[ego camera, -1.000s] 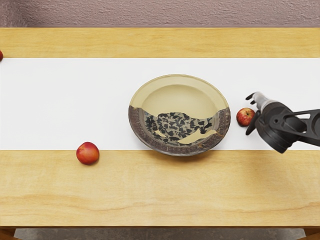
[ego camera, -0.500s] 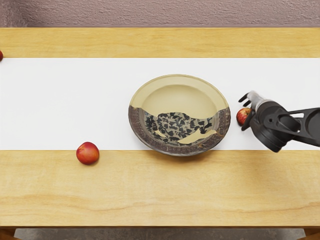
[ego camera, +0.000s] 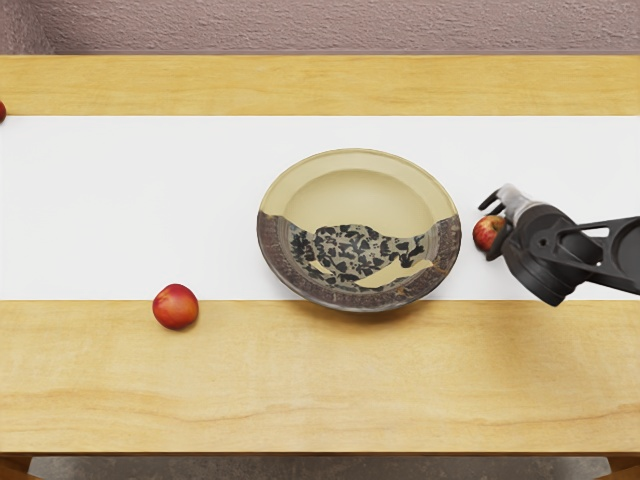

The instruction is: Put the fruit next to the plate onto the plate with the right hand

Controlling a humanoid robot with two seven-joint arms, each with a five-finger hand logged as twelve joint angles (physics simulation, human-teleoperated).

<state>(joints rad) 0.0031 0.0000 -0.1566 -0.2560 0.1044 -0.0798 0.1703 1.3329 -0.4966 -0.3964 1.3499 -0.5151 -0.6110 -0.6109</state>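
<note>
Fruit (ego camera: 484, 232) just beside plate (ego camera: 350, 296) — right robot hand (ego camera: 512, 224) curled round it.

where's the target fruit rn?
Head view, right side: the apple sits on the white runner just right of the plate, partly behind the right hand.

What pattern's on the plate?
Plate: plain cream far half, dark brown near half with black-and-cream mottled patches. Head view shows it best.

No legible txt, labels, nos. or signs on anything.
</note>
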